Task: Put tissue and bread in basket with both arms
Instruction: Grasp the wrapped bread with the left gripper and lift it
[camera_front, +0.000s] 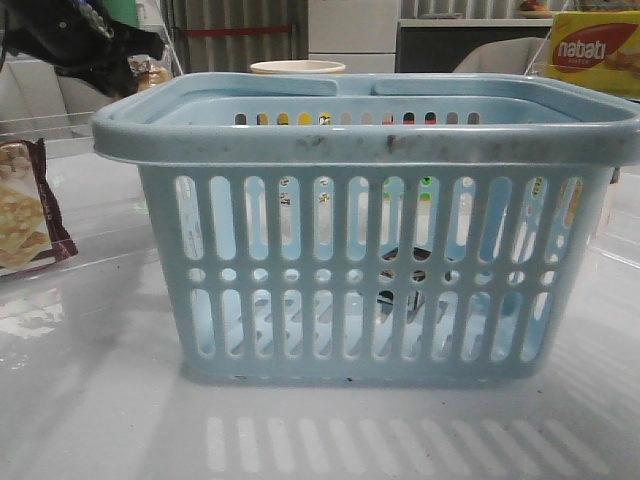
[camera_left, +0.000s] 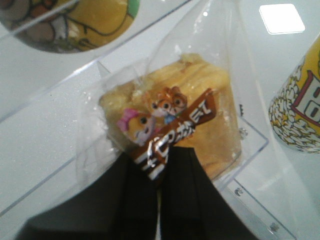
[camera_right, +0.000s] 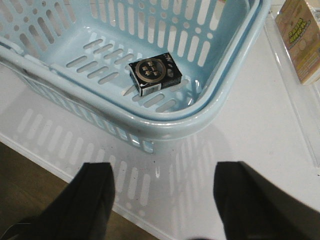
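The left arm (camera_front: 80, 45) is raised at the far left behind the basket's (camera_front: 370, 135) rim, its black gripper (camera_left: 162, 165) pinching the bagged bread (camera_left: 175, 115) by the brown label band; the jaws are clamped together on the crinkly clear plastic. The bread is golden, lumpy and roughly round, with cartoon animals printed on the bag, and it hangs above a clear acrylic tray (camera_left: 250, 150). The right gripper (camera_right: 165, 200) hovers over the white table (camera_right: 240, 125) just outside the basket's rounded corner, its two black fingers (camera_right: 95, 200) spread wide with nothing between them. The light-blue plastic basket has slotted walls, round holes and a scuffed, thick rim. On its slotted floor lies a small black box (camera_right: 154, 73) with a gold circular emblem.
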